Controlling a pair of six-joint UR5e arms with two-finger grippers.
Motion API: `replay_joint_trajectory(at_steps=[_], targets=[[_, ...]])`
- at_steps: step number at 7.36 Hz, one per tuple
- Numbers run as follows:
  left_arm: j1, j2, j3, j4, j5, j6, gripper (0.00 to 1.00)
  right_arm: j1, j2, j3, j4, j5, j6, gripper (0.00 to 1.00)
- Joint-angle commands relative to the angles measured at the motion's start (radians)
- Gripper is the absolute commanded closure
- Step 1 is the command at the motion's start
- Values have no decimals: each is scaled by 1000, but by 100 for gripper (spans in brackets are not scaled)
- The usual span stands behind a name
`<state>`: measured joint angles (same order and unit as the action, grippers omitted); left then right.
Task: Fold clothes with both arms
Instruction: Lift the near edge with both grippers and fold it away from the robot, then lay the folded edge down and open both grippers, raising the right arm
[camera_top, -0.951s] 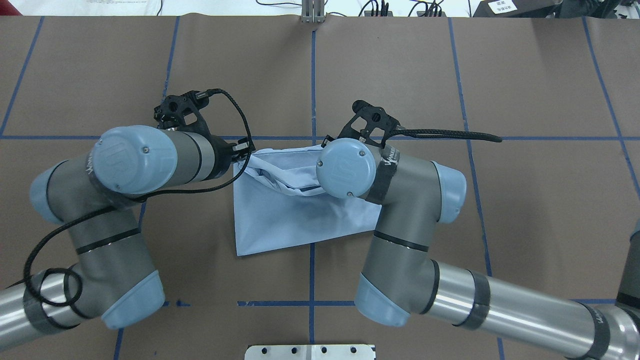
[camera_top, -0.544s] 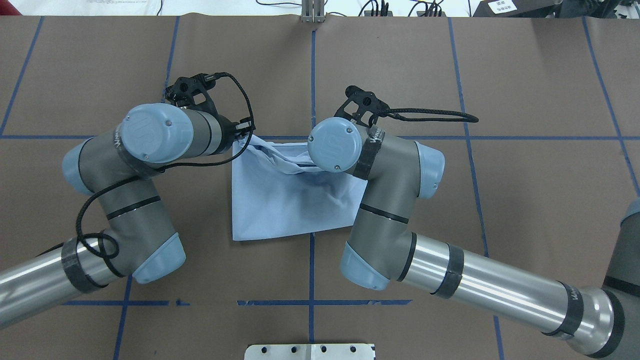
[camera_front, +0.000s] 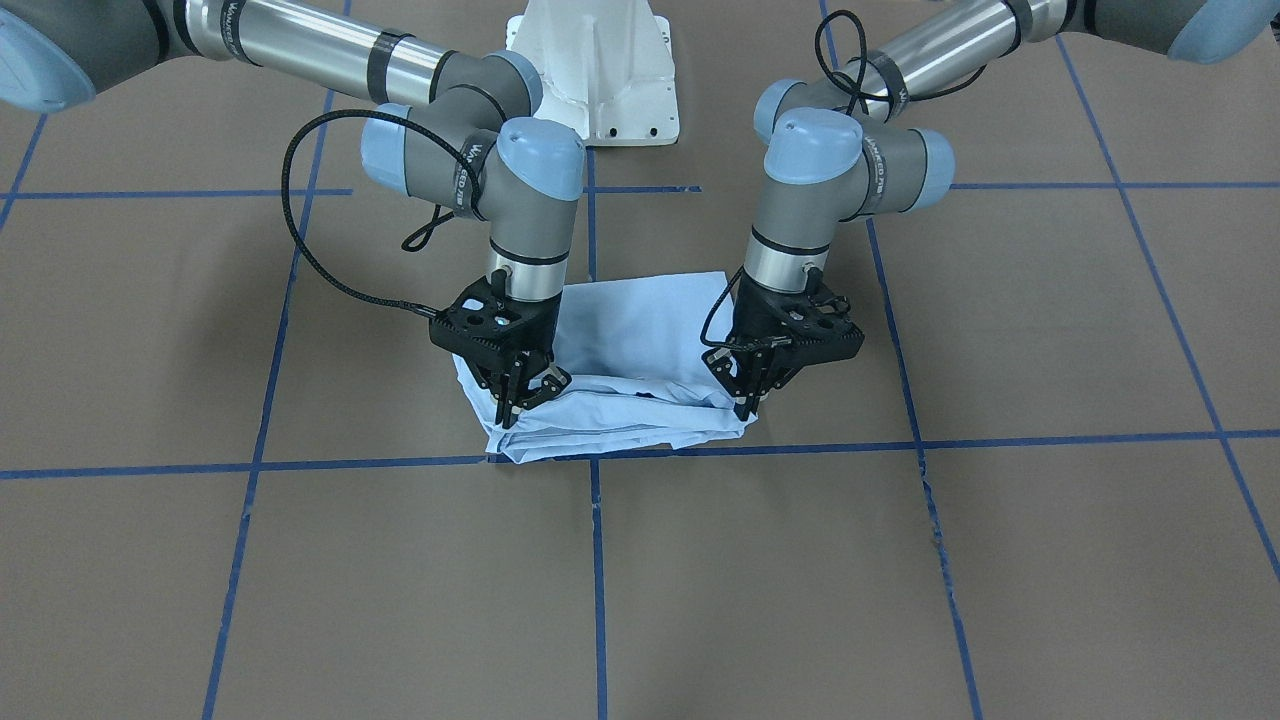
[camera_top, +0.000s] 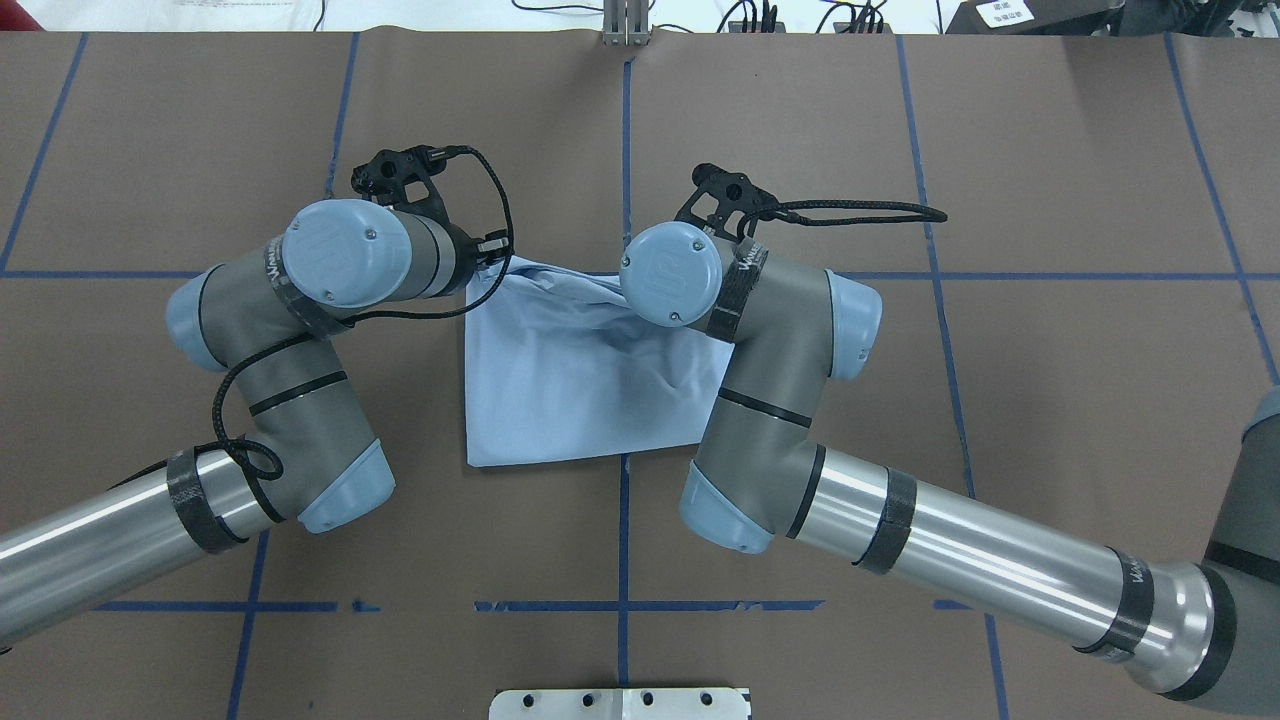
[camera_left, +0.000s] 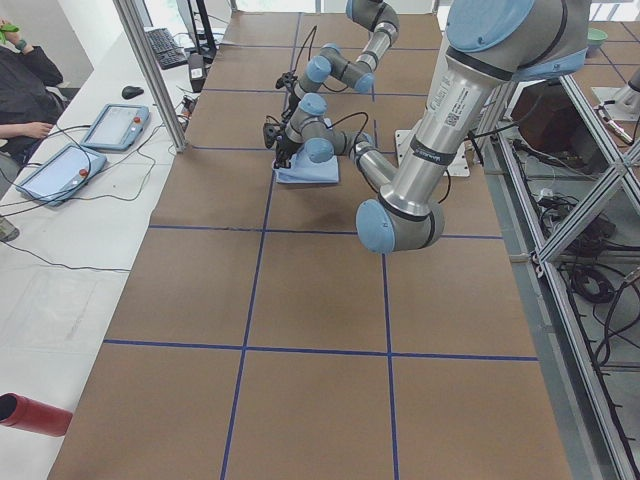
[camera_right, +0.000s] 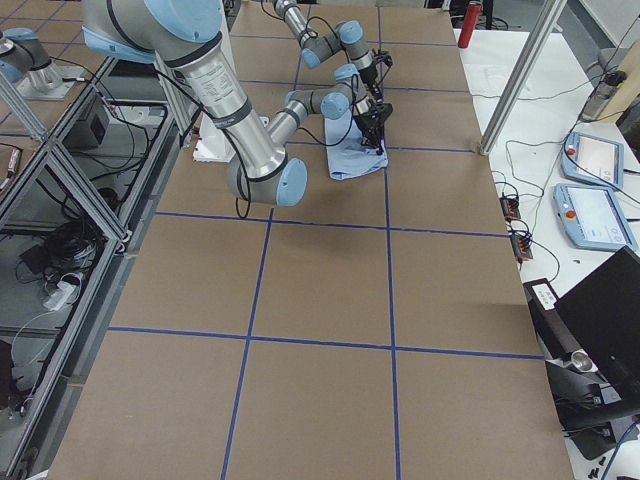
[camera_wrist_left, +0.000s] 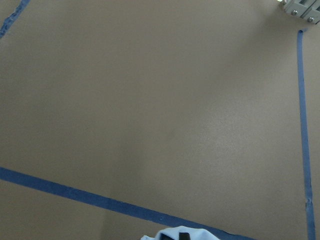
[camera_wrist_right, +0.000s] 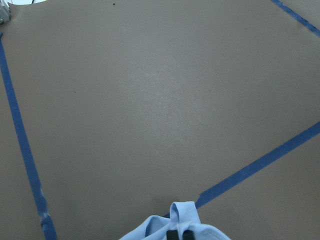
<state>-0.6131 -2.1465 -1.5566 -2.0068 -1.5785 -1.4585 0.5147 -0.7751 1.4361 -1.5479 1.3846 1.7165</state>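
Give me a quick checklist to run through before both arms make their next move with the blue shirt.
1. Left gripper shut on the T-shirt edge: ok.
2. Right gripper shut on the same edge: ok.
3. Held edge smooth between the two grippers: not ok, it is bunched and creased.
4. Edge nearest the robot lying flat on the table: ok.
5. Held edge lined up over the layer below: cannot tell.
6. Chest print position: cannot tell, hidden.
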Motion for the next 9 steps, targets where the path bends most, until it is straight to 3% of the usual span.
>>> replay_joint_trajectory(at_steps=[1, 2, 3, 4, 5, 6, 7, 9], targets=[[-2, 2, 1, -4, -2, 3, 100, 10, -6, -2, 0, 1, -41, 79], [-2, 2, 0, -6, -2, 3, 100, 16, -6, -3, -1, 1, -61, 43], [-2, 4, -3, -7, -2, 3, 99, 19, -6, -2, -1, 1, -73, 13], [-4, 5, -7, -9, -2, 18, 1, 19, 0, 0, 0, 1, -78, 0], [-10, 11, -40, -12, -5, 93, 0, 19, 11, 12, 2, 7, -98, 0], [-16, 39, -72, -12, -70, 127, 0, 16, 13, 39, -1, 54, -115, 0], [-45, 43, -91, -12, -127, 157, 0, -1, 11, 50, -1, 56, -141, 0], [-47, 65, -114, -12, -129, 170, 0, -106, 14, 52, -1, 12, -172, 0]])
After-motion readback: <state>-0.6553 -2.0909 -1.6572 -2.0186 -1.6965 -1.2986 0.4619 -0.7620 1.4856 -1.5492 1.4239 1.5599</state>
